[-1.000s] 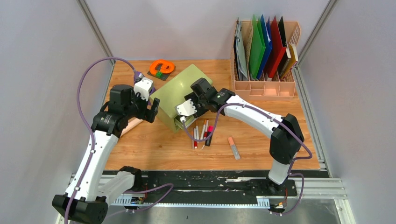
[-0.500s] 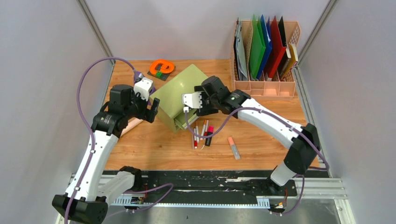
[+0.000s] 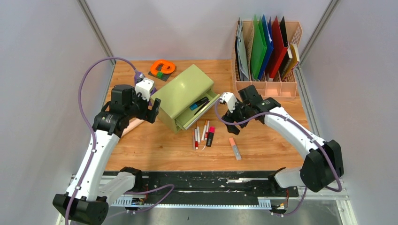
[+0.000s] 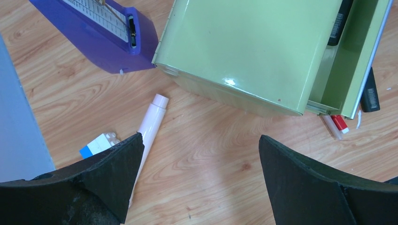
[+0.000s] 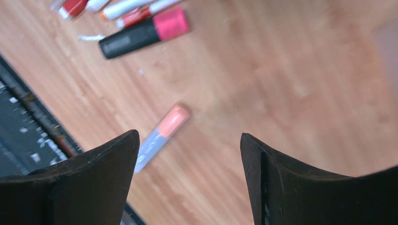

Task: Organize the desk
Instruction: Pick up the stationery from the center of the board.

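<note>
The table [image 3: 155, 150], warm orange-brown wood grain, fills the middle of the top view, with its black and silver rail [image 3: 211, 185] along the near edge by the arm bases. An olive-green drawer chest [image 3: 180, 91] sits angled near the table's middle. Its drawer [image 3: 202, 108] is pulled out toward the right and has dark pens lying inside. Just in front of the drawer lies a cluster of markers [image 3: 201, 133], among them a black marker with a pink cap [image 5: 141, 33]. A peach-capped highlighter [image 3: 235, 147] lies apart to their right. A peach file rack [image 3: 266, 86] with coloured folders upright in it stands at the far right corner, and an orange object [image 3: 162, 68] lies at the far edge. The left arm [image 3: 96, 145] reaches in beside the chest's left side. The left jaws stand wide apart with nothing between them, above bare wood near a pale pink tube [image 4: 149, 124], a small white-and-blue block [image 4: 98, 144] and a violet-blue object [image 4: 101, 35]. The right arm [image 3: 291, 129] ends just right of the open drawer. The right jaws are also spread wide and empty, over bare wood close to the highlighter.
</note>
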Available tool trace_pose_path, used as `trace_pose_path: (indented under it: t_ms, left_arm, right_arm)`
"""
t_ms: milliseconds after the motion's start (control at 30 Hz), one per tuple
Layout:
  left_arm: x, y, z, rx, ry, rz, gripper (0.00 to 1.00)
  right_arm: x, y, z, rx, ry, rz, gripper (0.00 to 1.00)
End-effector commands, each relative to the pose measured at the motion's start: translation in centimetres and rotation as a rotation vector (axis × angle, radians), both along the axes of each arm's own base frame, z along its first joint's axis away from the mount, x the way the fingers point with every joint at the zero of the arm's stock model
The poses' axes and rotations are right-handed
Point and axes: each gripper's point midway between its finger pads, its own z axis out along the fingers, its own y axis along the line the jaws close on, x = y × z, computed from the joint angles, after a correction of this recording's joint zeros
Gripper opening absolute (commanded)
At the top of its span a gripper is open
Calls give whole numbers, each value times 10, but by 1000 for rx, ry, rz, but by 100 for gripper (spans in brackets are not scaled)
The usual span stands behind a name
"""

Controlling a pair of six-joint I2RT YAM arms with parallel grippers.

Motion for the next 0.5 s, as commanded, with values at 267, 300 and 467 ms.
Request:
trace_pose_path:
  t_ms: [267,300,467]
  left_arm:
    - [3,4,11,8,-44,8,100]
    - [3,4,12,7,-47,7,100]
    - [2,4,11,9,-50,6,100]
  right_arm:
    - [-49,9,-70,53,366,-71,80]
    - [-50,9,-74,48,375,-71,80]
    - [-50,2,-98,-5,391,-103,78]
